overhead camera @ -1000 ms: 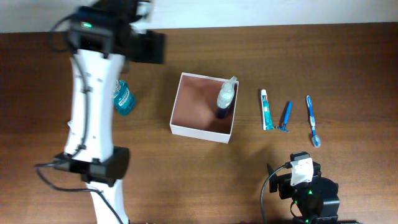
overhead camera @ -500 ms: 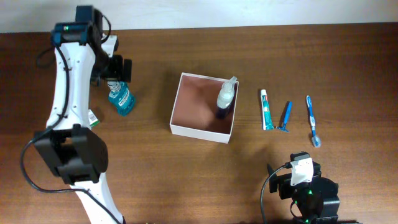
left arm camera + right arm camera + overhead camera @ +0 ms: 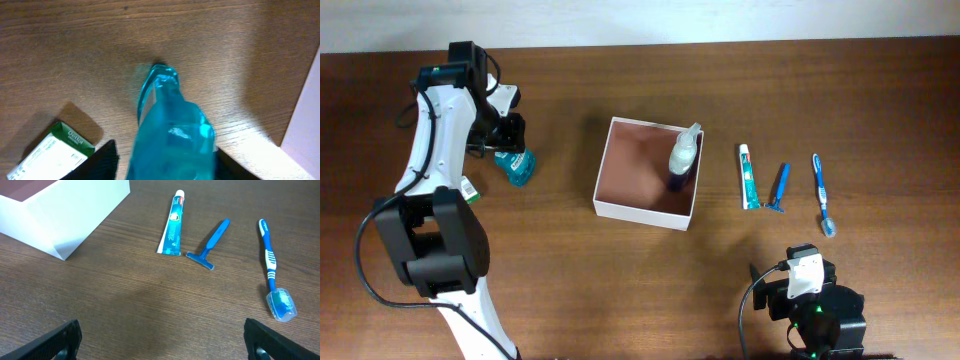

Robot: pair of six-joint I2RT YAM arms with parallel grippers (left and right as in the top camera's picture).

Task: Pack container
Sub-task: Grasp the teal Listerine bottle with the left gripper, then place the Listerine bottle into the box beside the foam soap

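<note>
The left jaws stand spread on either side of a teal mouthwash bottle, one dark tip at each flank low in the left wrist view, and a strip of wood shows between one tip and the bottle, so they do not clamp it. That view also shows a green and white box near the bottle, and a white wall at the right edge. The overhead view shows this wall to belong to the container, mid-table and apart from the bottle. From overhead its reddish-brown inside is seen, with a spray bottle by the right wall. The right jaws are wide and hold nothing, low over the table. Ahead of them lie a toothpaste tube, a razor and a toothbrush, side by side to the right of the container.
</note>
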